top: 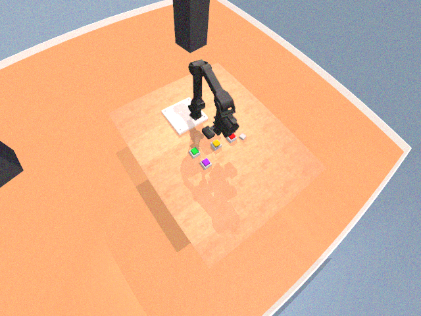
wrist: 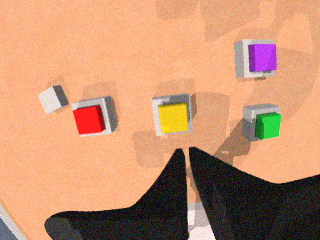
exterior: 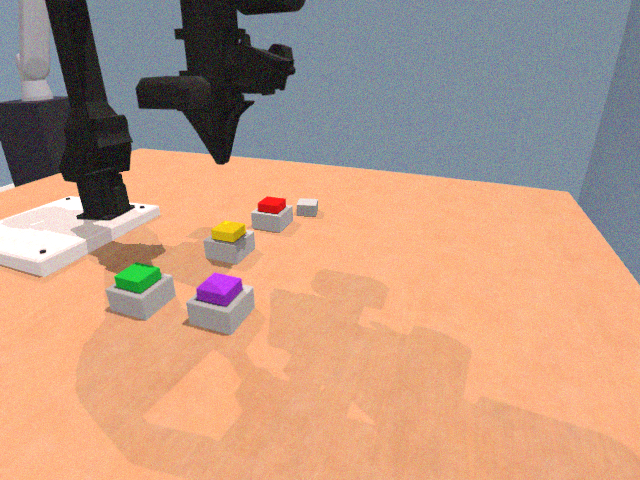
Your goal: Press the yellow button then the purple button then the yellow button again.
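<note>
The yellow button (top: 216, 143) (exterior: 228, 231) (wrist: 173, 118) stands raised in its grey housing, with nothing touching it. The purple button (top: 205, 162) (exterior: 219, 289) (wrist: 262, 57) is also raised in its housing, nearer to the exterior view. My gripper (exterior: 221, 162) (wrist: 186, 154) is shut and empty and points down. Its tips hang well above the yellow button in the exterior view, and just below that button's image in the wrist view. The tips are hidden behind the arm in the top view.
A green button (top: 194, 151) (exterior: 138, 277) (wrist: 268, 125) stands beside the purple one. A red button (top: 231, 135) (exterior: 271, 204) (wrist: 89, 119) stands on the yellow button's other side, with a small grey block (top: 242, 136) (exterior: 307, 207) (wrist: 52, 99) beyond it. The arm's white base plate (top: 176, 122) (exterior: 43, 263) lies behind.
</note>
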`<state>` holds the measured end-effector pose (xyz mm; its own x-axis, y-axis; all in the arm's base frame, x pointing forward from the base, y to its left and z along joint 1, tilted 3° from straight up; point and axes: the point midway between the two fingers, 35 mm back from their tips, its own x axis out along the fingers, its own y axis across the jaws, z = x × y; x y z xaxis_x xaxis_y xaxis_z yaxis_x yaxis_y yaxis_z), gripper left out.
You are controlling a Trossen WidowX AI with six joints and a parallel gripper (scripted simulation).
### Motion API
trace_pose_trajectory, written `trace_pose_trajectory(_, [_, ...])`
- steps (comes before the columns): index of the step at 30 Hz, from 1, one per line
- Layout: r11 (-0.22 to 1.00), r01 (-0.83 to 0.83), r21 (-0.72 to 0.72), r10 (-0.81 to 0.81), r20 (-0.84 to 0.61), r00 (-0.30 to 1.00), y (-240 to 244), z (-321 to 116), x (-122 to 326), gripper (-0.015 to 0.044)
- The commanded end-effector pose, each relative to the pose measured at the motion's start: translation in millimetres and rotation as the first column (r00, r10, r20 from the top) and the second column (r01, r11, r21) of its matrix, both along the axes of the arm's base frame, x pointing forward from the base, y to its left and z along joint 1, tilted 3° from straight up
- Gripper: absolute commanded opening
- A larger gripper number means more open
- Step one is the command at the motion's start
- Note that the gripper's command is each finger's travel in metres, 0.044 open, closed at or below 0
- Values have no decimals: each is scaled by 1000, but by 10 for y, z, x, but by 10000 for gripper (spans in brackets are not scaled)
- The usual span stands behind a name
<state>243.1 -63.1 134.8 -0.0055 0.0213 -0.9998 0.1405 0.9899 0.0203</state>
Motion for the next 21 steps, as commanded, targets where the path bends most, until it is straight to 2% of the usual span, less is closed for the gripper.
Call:
trace_pose_trajectory(1, [1000, 2, 5, -2, 0, 1000, -38, 57, 22, 20])
trace_pose_trajectory(11, [1000, 6, -5, -6, 6, 1000, -1174, 47, 432, 20])
trace_pose_trajectory(18, [1000, -1, -5, 1, 0, 1000, -1280, 14, 446, 20])
trace_pose_trajectory(21, [1000, -1, -6, 1, 0, 1000, -1284, -276, 458, 20])
